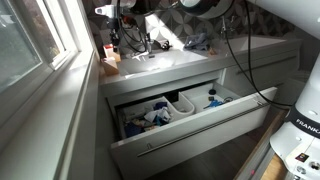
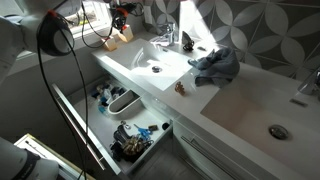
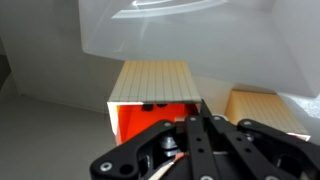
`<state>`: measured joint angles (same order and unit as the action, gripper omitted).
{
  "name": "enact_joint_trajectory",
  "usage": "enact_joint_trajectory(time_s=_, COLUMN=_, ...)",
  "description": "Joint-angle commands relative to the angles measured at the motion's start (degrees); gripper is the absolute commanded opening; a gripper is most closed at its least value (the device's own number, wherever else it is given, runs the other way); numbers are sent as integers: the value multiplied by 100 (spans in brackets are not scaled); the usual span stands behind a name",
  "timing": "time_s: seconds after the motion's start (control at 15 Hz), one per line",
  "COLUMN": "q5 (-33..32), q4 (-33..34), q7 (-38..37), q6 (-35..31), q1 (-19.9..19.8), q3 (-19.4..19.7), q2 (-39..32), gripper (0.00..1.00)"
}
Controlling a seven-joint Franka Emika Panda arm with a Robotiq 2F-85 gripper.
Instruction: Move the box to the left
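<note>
1. The pincer (image 3: 190, 150) is filling the lower middle of the wrist view, its black linkage converging just in front of the box (image 3: 150, 95); whether its fingers are closing on the carton or merely resting against it, I cannot tell, since the tips are hidden behind the mechanism.
2. The box is standing upright at the centre of the wrist view, orange inside its open top with a tan ribbed side, right against the pincer.
3. A paler tan container (image 3: 262, 108) is sitting just beside the box, toward the right edge of that view.
4. In both exterior views the pincer (image 1: 118, 30) is hovering at the far corner of the counter (image 2: 240, 100), at the upper left of each frame, beside the sink (image 2: 160, 62).
5. My judgement: the approach is looking complete, and the sideways move itself is looking all but done.
</note>
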<state>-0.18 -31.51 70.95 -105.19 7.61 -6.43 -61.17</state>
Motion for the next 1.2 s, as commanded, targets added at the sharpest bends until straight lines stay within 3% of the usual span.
enact_joint_trajectory(time_s=0.0, q5=61, q4=414, q7=104, q6=67, q1=41, q3=-87, q2=-226, gripper=1)
enact_joint_trajectory(time_s=0.2, q5=84, q4=429, q7=206, q6=51, q1=33, q3=-175, q2=-246, gripper=1)
enact_joint_trajectory(time_s=0.27, q5=87, q4=431, q7=213, q6=55, q1=32, q3=-203, q2=-243, gripper=29)
enact_joint_trajectory(time_s=0.4, q5=81, q4=434, q7=216, q6=46, q1=23, q3=-243, q2=-231, gripper=36)
enact_joint_trajectory(time_s=0.8, q5=-35, q4=474, q7=278, q6=-143, q1=126, q3=-260, q2=-38, gripper=77)
enact_joint_trajectory(time_s=0.87, q5=-145, q4=494, q7=184, q6=-212, q1=207, q3=-165, q2=47, gripper=84)
enact_joint_trajectory(time_s=0.93, q5=-227, q4=1107, q7=65, q6=7, q1=340, q3=-13, q2=-196, gripper=91)
enact_joint_trajectory(time_s=1.0, q5=-415, q4=1200, q7=-236, q6=-85, q1=437, q3=204, q2=-146, gripper=99)
enact_joint_trajectory(time_s=1.07, q5=-505, q4=643, q7=-451, q6=-404, q1=437, q3=325, q2=242, gripper=100)
enact_joint_trajectory(time_s=1.13, q5=-589, q4=753, q7=-725, q6=-379, q1=473, q3=449, q2=280, gripper=100)
